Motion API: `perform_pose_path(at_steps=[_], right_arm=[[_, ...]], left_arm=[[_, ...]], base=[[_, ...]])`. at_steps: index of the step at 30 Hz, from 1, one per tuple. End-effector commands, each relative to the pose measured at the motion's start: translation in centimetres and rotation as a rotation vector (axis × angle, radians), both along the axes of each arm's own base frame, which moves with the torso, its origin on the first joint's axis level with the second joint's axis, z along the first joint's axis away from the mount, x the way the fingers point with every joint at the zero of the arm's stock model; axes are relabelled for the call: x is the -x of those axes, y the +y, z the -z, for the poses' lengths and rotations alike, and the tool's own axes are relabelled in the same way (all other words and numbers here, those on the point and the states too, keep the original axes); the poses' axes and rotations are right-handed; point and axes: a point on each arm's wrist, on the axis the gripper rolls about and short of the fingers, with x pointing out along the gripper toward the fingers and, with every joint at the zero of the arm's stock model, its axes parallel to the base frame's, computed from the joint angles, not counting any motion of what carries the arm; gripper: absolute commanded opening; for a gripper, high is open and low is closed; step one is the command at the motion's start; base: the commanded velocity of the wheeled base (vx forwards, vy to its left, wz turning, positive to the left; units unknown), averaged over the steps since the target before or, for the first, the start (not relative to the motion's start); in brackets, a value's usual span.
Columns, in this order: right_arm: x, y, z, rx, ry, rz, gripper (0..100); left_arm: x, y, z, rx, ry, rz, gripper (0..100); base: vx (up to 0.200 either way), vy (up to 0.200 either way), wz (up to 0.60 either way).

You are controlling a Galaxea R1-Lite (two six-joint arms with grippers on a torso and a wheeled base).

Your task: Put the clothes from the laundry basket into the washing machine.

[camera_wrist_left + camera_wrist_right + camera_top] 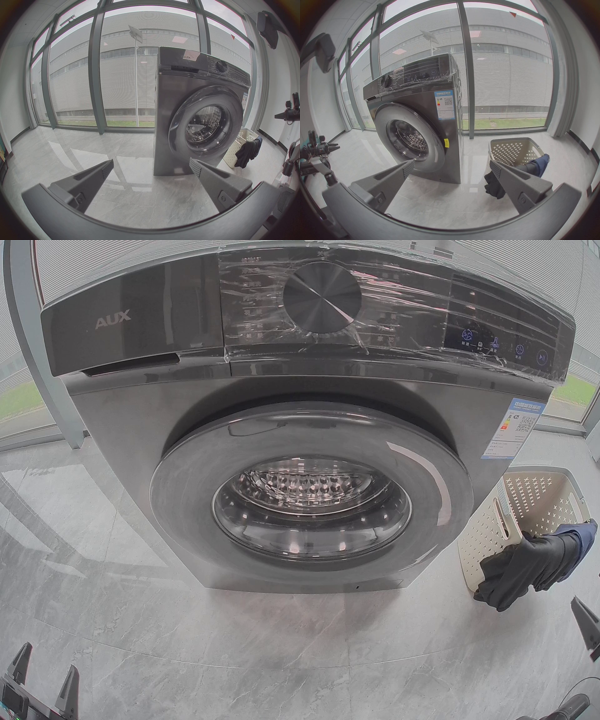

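Note:
A grey front-loading washing machine [300,427] stands on the floor with its round door [311,505] closed. To its right sits a cream perforated laundry basket [537,496]. Dark clothes [528,565] with a blue piece hang over the basket's front rim. My left gripper [44,674] is low at the head view's bottom left, open and empty, far from the machine. My right gripper [450,165] is open and empty too, with one finger [587,624] at the head view's right edge below the basket. The wrist views show the machine [200,112] [415,115], basket [237,147] [515,150] and clothes [248,151] [495,186].
Glossy grey tiled floor [262,646] stretches wide in front of the machine. Tall windows [118,68] with dark frames stand behind it. My other arm and my head are off to the side in each wrist view.

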Motion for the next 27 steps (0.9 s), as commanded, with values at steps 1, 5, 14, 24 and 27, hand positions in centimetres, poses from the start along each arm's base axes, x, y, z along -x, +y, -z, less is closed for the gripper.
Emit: perform_pose_path(at_steps=[1,5,14,24,27], right_arm=[[-12.9,2.3,0.1,-0.023,0.290,-0.213,100],[-15.8,5.8,-0.5,-0.040,0.285,-0.239,100],[-20.4,7.8,-1.6,-0.031,0.281,-0.251,100],[-22.6,8.9,-2.4,0.017,0.243,-0.279,100],[-22.5,9.1,-2.5,0.017,0.241,-0.293,100]], left_arm=[[0.0,0.0,0.5,0.000,0.000,0.000,100],[0.0,0.0,0.5,0.000,0.000,0.000,100],[0.0,0.0,0.5,0.000,0.000,0.002,100],[0.0,0.0,0.5,0.000,0.000,0.002,100],[0.0,0.0,0.5,0.000,0.000,0.002,100]], base=[[0.000,0.000,0.00],[0.000,0.000,0.00],[0.000,0.000,0.00],[0.000,0.000,0.00],[0.000,0.000,0.00]])
